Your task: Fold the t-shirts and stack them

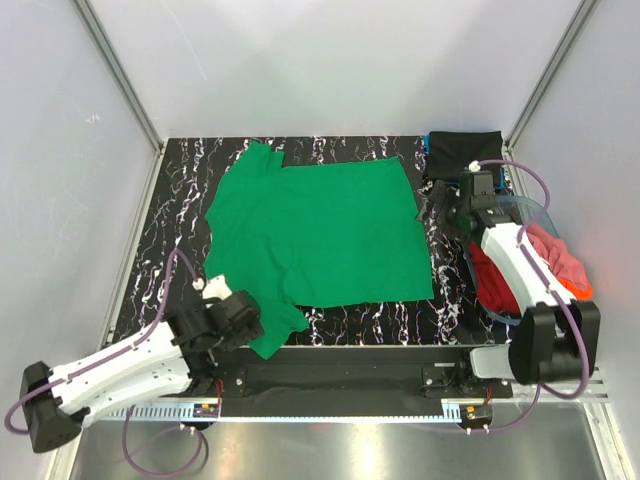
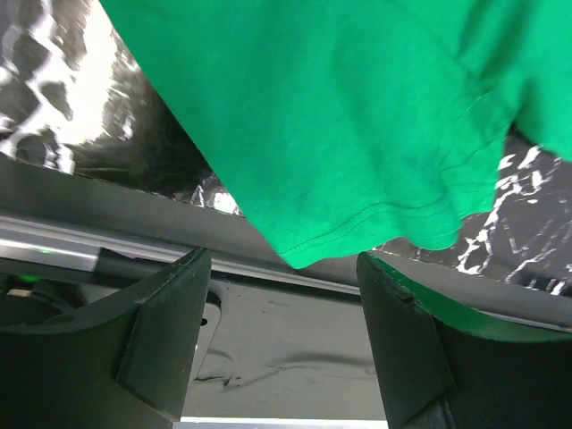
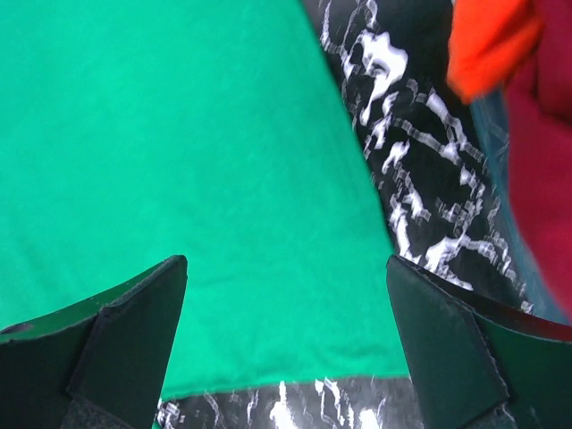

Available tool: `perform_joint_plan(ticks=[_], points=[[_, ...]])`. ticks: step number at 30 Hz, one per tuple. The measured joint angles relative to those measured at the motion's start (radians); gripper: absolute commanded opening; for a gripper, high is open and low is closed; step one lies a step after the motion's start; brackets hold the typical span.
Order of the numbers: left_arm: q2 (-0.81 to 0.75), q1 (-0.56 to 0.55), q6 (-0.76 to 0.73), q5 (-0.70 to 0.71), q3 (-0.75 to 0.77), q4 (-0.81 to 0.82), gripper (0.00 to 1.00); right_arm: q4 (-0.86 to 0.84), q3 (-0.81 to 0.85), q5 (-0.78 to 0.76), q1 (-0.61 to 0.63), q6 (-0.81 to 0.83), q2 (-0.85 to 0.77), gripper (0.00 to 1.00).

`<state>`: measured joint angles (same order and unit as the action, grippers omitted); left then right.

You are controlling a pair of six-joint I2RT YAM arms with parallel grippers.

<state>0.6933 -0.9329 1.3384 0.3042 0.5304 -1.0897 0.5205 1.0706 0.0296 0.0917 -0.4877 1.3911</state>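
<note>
A bright green t-shirt (image 1: 320,235) lies spread flat on the black marbled table (image 1: 180,200). Its near-left sleeve (image 1: 275,335) reaches the table's front edge. My left gripper (image 1: 252,325) is low beside that sleeve and open. In the left wrist view the sleeve hem (image 2: 357,223) sits just beyond the left gripper (image 2: 284,268), with nothing between the fingers. My right gripper (image 1: 447,207) hovers open over the shirt's right edge. The right wrist view has green cloth (image 3: 179,134) under the right gripper (image 3: 286,268). A folded black t-shirt (image 1: 462,152) rests at the back right.
A clear tub (image 1: 545,215) at the right edge holds maroon-red, pink and orange shirts (image 1: 560,262), seen also as orange cloth (image 3: 492,45) in the right wrist view. A metal rail (image 2: 54,241) runs along the table's front edge. White walls enclose the other sides.
</note>
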Motion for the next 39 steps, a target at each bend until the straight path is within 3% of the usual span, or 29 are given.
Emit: perform_joint_plan(ticks=[9,17,24,25,28,35,39], points=[[0.166,-0.183,0.153,0.008,-0.071,0.155,0.71,0.031,-0.165,0.043,0.074,-0.021,-0.119,1.0],[0.332,-0.245,0.215,0.034,-0.082,0.274,0.65,0.057,-0.204,0.044,0.092,-0.026,-0.142,1.0],[0.363,-0.255,0.236,0.055,-0.082,0.341,0.39,0.067,-0.218,0.031,0.106,-0.032,-0.159,1.0],[0.363,-0.257,0.237,0.054,-0.081,0.343,0.27,0.071,-0.226,0.029,0.109,-0.036,-0.159,1.0],[0.357,-0.266,0.23,0.04,-0.081,0.352,0.09,0.083,-0.262,0.013,0.139,-0.066,-0.159,0.93],[0.256,-0.267,0.201,0.045,-0.12,0.351,0.06,0.099,-0.356,-0.04,0.204,-0.163,-0.175,0.8],[0.164,-0.249,0.195,0.127,-0.128,0.325,0.06,0.12,-0.395,-0.074,0.205,-0.21,-0.196,0.78]])
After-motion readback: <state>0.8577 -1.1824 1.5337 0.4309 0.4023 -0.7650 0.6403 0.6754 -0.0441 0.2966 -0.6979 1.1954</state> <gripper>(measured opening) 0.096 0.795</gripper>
